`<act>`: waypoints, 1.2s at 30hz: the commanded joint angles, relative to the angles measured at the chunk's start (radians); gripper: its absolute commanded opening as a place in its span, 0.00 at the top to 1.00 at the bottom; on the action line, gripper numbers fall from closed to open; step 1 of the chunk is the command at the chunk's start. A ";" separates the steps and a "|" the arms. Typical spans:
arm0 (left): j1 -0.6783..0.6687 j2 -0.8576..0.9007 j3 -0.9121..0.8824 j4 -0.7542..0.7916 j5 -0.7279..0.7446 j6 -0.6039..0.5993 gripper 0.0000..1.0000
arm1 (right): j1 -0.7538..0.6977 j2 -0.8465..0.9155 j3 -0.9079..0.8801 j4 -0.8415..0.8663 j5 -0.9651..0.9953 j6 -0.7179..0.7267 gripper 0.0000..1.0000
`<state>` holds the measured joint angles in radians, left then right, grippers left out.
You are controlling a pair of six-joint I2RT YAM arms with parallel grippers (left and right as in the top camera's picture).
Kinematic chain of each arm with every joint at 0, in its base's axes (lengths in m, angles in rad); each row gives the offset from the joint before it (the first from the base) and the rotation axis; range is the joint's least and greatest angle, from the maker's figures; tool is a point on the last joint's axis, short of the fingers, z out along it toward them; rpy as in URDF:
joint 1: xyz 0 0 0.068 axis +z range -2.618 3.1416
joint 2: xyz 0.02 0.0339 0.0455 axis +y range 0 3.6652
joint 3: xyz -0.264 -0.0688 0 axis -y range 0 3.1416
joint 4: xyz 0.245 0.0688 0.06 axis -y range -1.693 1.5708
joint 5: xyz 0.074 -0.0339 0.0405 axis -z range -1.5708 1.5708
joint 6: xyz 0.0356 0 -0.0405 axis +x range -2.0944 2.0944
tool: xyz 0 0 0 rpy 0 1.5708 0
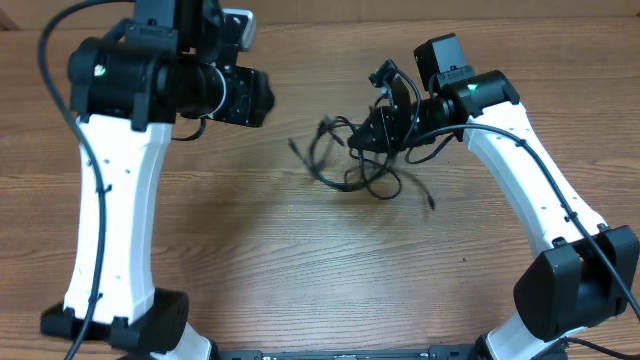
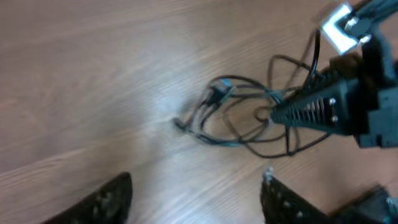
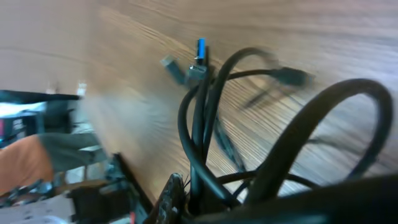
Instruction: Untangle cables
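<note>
Right gripper (image 1: 368, 135) grips tangled cables (image 1: 338, 181)

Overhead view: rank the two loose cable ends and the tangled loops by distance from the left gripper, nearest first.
1. Left loose end, closest to the left gripper.
2. Tangled loops, table centre.
3. Right loose end, beyond the loops.

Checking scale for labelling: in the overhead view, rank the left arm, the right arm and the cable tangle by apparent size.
1-2. left arm and right arm: alike; the left looks bulkier, perhaps nearer the camera.
3. cables: clearly smallest.
</note>
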<state>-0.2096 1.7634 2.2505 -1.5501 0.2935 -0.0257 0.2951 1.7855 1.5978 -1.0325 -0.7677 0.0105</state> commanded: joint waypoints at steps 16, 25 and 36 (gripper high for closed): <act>-0.003 0.283 -0.008 -0.009 0.198 0.229 0.30 | -0.048 -0.045 0.021 0.216 -0.513 0.081 0.96; -0.008 0.315 -0.008 -0.009 0.196 0.237 0.91 | -0.051 -0.046 0.021 0.318 -0.542 0.181 0.96; 0.090 0.190 -0.008 -0.023 0.113 0.220 0.96 | -0.116 -0.046 0.021 0.018 0.270 0.277 0.96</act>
<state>-0.1753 2.0483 2.2402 -1.5616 0.4656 0.1947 0.2161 1.7790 1.5986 -0.9638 -0.8921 0.2146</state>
